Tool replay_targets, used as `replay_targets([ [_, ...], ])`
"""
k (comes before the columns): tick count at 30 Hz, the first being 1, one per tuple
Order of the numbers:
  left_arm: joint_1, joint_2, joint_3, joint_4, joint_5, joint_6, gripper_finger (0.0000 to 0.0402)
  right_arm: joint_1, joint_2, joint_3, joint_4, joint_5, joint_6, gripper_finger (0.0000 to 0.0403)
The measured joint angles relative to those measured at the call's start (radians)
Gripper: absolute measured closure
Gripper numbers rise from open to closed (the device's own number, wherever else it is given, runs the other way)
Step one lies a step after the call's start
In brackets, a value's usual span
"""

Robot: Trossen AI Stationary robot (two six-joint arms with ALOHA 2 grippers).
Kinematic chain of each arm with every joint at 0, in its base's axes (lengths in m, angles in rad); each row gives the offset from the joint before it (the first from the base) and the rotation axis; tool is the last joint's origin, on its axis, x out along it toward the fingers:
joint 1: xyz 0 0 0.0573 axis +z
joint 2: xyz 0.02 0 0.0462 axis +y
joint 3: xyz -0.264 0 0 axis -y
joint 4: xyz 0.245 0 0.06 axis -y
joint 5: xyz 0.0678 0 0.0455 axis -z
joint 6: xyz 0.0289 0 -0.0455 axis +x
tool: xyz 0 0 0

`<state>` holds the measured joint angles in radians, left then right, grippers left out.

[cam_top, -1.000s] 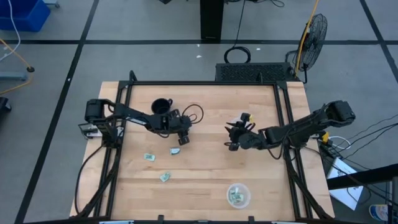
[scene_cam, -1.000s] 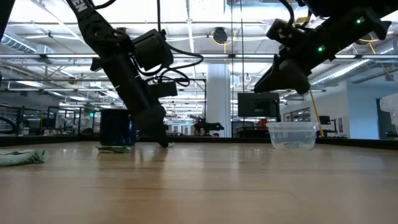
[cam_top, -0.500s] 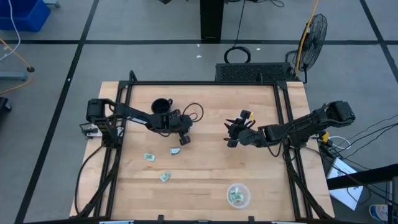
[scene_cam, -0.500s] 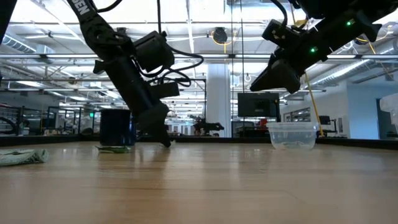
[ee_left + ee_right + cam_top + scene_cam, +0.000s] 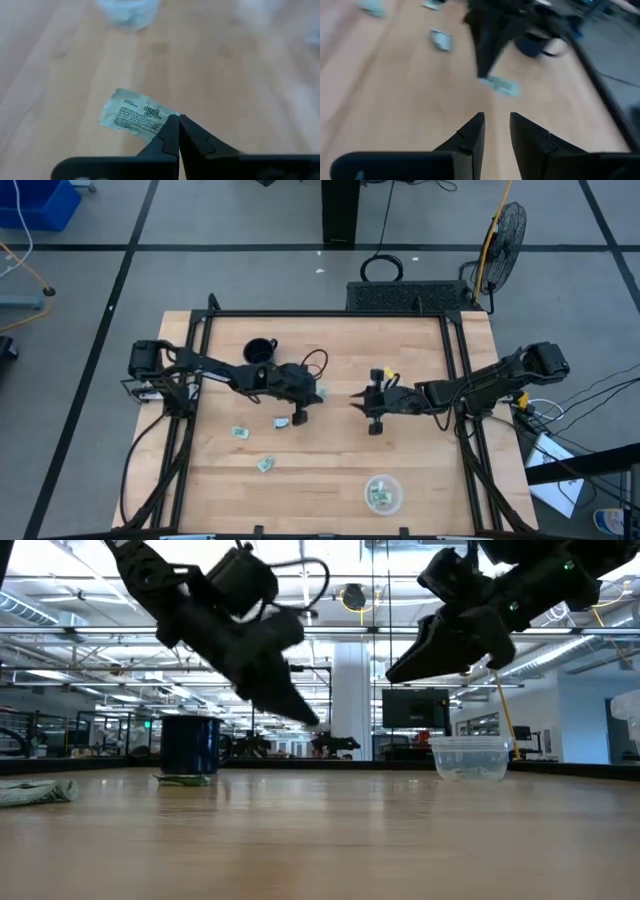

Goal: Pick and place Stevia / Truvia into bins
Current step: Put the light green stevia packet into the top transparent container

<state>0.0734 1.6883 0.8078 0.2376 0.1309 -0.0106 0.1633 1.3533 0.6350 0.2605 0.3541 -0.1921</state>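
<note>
My left gripper (image 5: 299,418) hovers above the table's middle, shut on one pale green Stevia sachet (image 5: 136,118), which also shows under its tips in the right wrist view (image 5: 500,86). Three more sachets lie flat on the wood (image 5: 282,422) (image 5: 240,432) (image 5: 265,465). A clear cup bin (image 5: 383,493) stands near the front edge with sachets inside. My right gripper (image 5: 366,404) hangs open right of centre, above the table, with nothing between its fingers (image 5: 470,135). My left gripper pinches one end of the sachet, at a corner (image 5: 166,123), between its two fingertips. The fingers come slanting down from the table's left. The sachet sticks out sideways from the tips, and the tips (image 5: 312,722) stand well above the wood.
A black mug (image 5: 258,351) stands at the far left, behind the left arm. Black frame rails (image 5: 200,380) run along the table's left, right and far sides. Bare wood lies between the two grippers and the bin.
My left gripper has risen off the table, tipped more level and gone a little toward the near and right edges, carrying a sachet up with it. My right gripper has drifted slightly toward the table's left. The sachets on the wood have stayed put.
</note>
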Motion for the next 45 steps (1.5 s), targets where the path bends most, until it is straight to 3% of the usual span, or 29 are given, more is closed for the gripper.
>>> replay_targets([
  [6, -0.019, -0.042, 0.000, 0.101, 0.143, 0.042, 0.0398, 0.004, 0.099, 0.001, 0.149, -0.170, -0.166, 0.0316],
  [9, -0.029, -0.042, 0.000, 0.127, 0.196, 0.034, 0.0398, 0.018, 0.132, -0.001, 0.232, -0.151, -0.286, 0.0316],
  [14, -0.043, -0.042, 0.000, 0.127, 0.209, 0.032, 0.0397, 0.038, 0.167, 0.001, 0.321, -0.018, -0.371, 0.0316],
  [29, -0.048, -0.041, 0.000, 0.186, 0.218, 0.003, 0.0398, 0.044, 0.185, 0.000, 0.380, -0.121, -0.477, 0.0316],
  [42, -0.051, -0.041, 0.001, 0.193, 0.220, -0.017, 0.0398, 0.035, 0.185, 0.000, 0.417, -0.122, -0.486, 0.0316],
  [45, -0.051, -0.041, 0.001, 0.242, 0.260, -0.024, 0.0398, 0.025, 0.185, 0.000, 0.417, -0.123, -0.480, 0.0316],
])
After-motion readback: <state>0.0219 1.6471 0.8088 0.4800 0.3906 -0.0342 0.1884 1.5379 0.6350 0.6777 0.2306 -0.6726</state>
